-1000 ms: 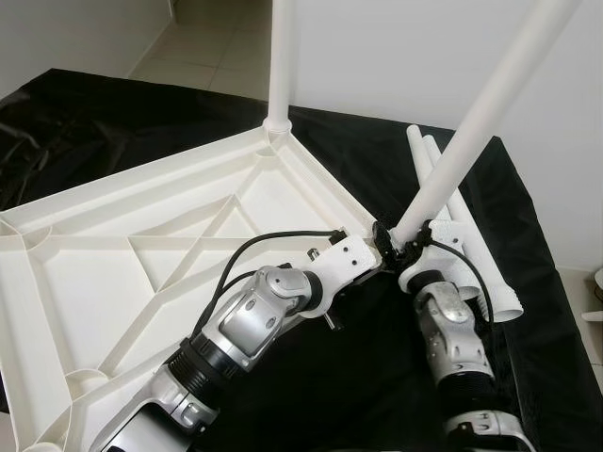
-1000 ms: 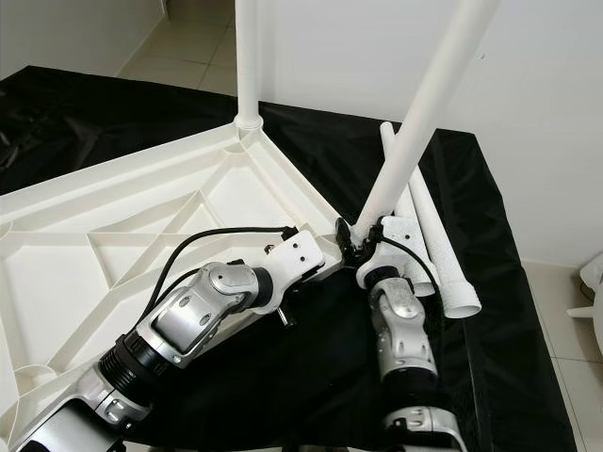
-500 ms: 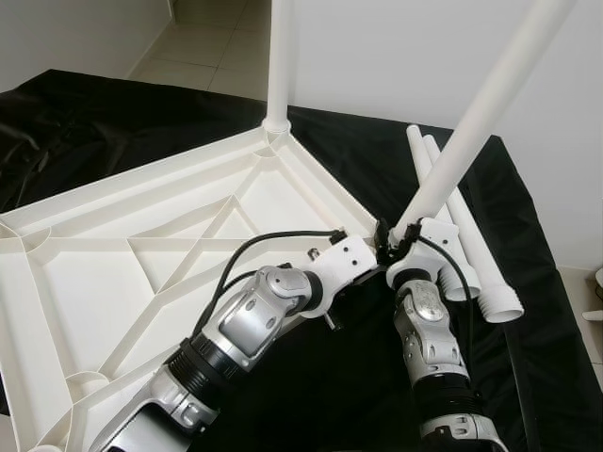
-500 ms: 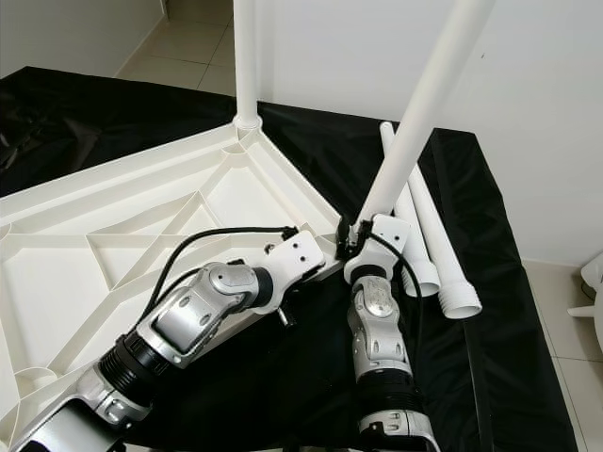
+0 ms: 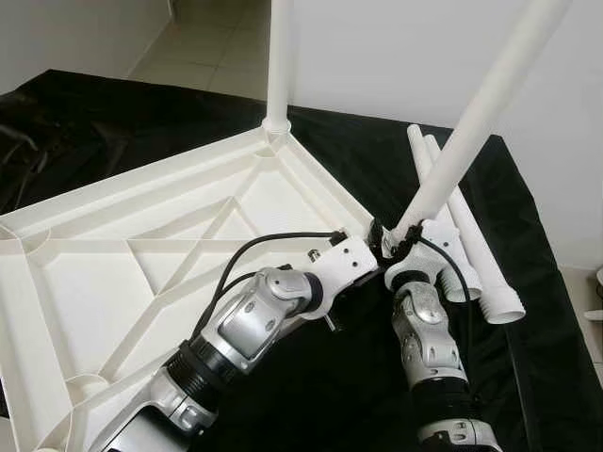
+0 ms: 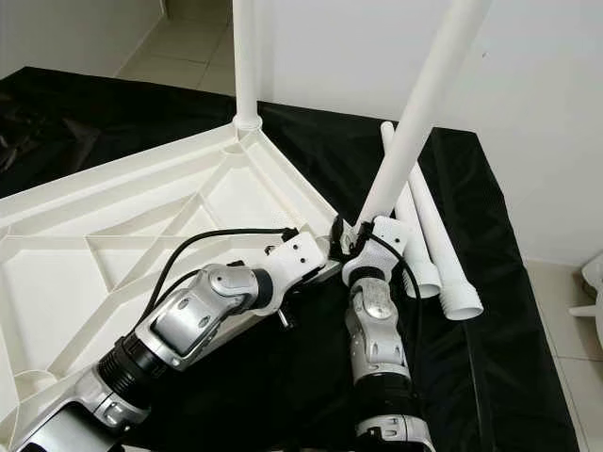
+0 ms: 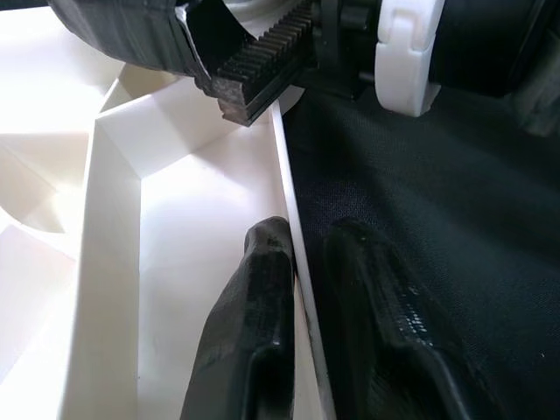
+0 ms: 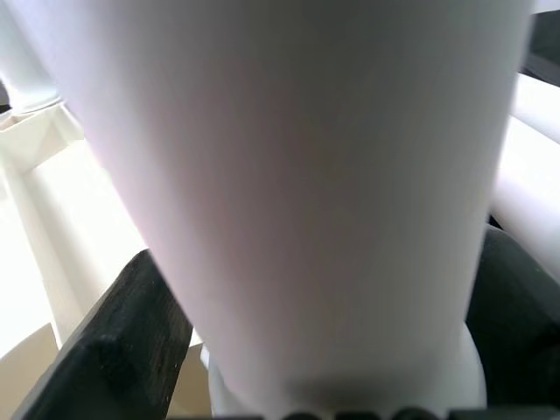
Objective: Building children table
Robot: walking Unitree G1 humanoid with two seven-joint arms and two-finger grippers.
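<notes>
1. Two legs count so far: one leg already fitted [image 5: 279, 56] stands upright in the far corner socket at the upper middle of the frame, and a second, the held leg [image 5: 471, 122], slants from the upper right down to the middle of the frame.
2. The upturned tabletop [image 5: 141, 254], ribbed side up, lies on the black cloth [image 5: 358, 377] and fills the left half of the head views.
3. The right gripper [image 5: 394, 243] has its black fingers [image 8: 114, 350] pinching the held leg just above its collar, low end at the tabletop's near-right corner.
4. The left gripper [image 7: 302, 289] pinches the tabletop's thin rim, one finger [image 7: 254, 297] inside the wall and the other on the cloth side, holding the top in place.
5. Since a second ago the right forearm has swung in towards the corner and the leg's foot has moved a little closer to the rim; in the last half-second almost nothing has shifted.
6. My judgement: the foot is being lined up with the corner socket, which the grippers hide, so I cannot tell whether it has seated.
7. Two spare legs [image 5: 462, 254] lie side by side on the cloth at middle right, so at least half the job remains.
</notes>
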